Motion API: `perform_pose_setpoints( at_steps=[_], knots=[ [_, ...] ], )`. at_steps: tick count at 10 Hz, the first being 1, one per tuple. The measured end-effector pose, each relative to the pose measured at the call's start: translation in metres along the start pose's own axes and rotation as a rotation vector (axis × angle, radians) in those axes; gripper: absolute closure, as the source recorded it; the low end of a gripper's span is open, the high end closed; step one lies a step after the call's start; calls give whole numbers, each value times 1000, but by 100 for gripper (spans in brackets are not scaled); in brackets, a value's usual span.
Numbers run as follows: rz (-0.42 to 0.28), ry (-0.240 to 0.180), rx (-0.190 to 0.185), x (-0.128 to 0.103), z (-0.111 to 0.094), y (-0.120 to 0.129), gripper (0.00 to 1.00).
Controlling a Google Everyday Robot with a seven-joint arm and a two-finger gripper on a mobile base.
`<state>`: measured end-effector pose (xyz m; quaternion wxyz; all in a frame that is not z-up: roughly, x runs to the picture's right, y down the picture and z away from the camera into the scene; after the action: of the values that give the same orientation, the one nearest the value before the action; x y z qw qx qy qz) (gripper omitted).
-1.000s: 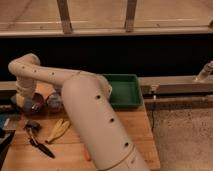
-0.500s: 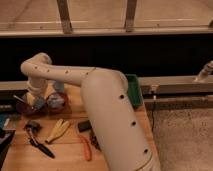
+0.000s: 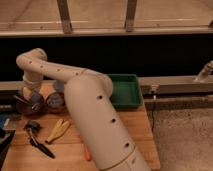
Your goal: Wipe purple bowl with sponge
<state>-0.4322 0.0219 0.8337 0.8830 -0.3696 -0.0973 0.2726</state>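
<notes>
The purple bowl (image 3: 29, 106) sits at the far left of the wooden table, dark inside. My gripper (image 3: 28, 99) hangs from the white wrist (image 3: 33, 80), points down into this bowl and covers much of its inside. The sponge is hidden from view, either under the gripper or in the bowl. My large white arm (image 3: 95, 120) runs from the bottom centre up to the left and blocks the middle of the table.
A reddish bowl with a pale grey inside (image 3: 55, 101) stands just right of the purple bowl. A green tray (image 3: 124, 91) is at the back right. A yellow tool (image 3: 57, 130), a black-handled tool (image 3: 37, 141) and an orange item (image 3: 86, 153) lie near the front. A blue object (image 3: 4, 121) is at the left edge.
The arm swung right and then back left. The gripper stayed low over the bowls and now sits over the left, purple one.
</notes>
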Motion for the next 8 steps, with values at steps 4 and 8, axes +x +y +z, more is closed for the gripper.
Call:
perform_pose_setpoints(
  at_steps=[4, 8],
  knots=[
    [-69, -17, -49, -5, 6, 48, 100],
    [-42, 10, -49, 27, -11, 64, 100]
  ],
)
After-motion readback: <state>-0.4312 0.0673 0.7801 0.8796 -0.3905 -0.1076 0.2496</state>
